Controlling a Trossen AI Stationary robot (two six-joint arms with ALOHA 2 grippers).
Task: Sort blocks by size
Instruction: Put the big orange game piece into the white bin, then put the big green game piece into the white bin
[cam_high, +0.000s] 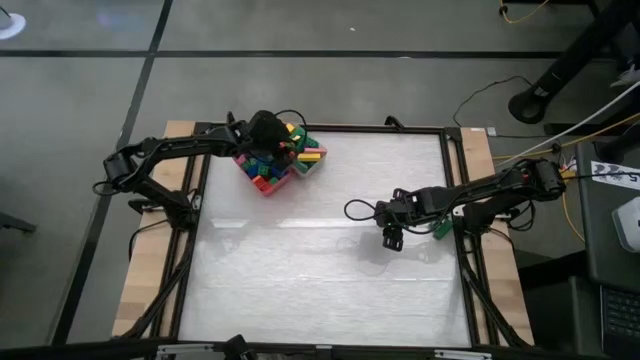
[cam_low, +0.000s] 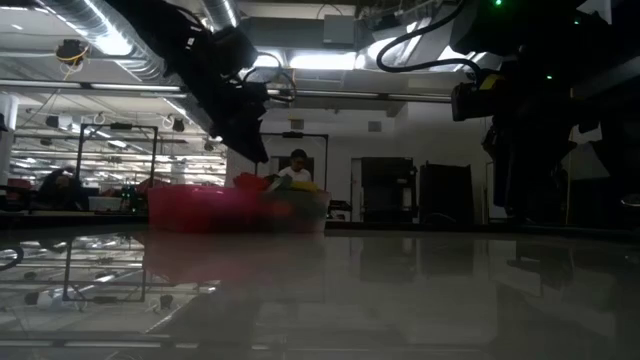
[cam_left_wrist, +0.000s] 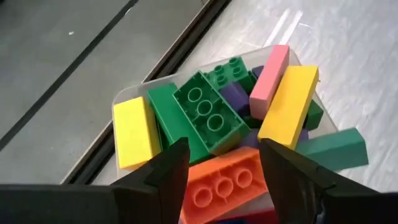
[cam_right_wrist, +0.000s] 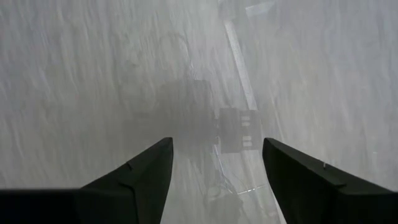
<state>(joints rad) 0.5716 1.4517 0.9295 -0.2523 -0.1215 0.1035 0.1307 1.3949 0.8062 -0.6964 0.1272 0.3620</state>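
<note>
Well, the blocks (cam_high: 277, 160) sit in a heap inside a pink tray (cam_high: 262, 186) with a clear tray (cam_left_wrist: 127, 96) by it, up near the 11 o'clock part of the table (cam_high: 320, 270). The left gripper (cam_high: 268, 130) hangs right over the heap. In the left wrist view its two dark fingers (cam_left_wrist: 168, 171) stand apart with nothing between them but air. Under them lies an orange block (cam_left_wrist: 227, 180). Above that is a big green block (cam_left_wrist: 208, 118) with its round holes facing up. A yellow block (cam_left_wrist: 134, 132) lies at 9 o'clock from the green one. A long yellow bar (cam_left_wrist: 289, 106) and a pink bar (cam_left_wrist: 270, 73) lie at 3 o'clock from it. A dark green bar (cam_left_wrist: 336, 149) pokes out over the tray's edge.

The right gripper (cam_high: 392, 236) waits at about 3 o'clock on the table, well apart from the trays. Its fingers (cam_right_wrist: 146, 171) are spread wide and hold nothing. Only the bare shiny table shows below them.

In the low view a person (cam_low: 297, 165) sits far behind the trays.
</note>
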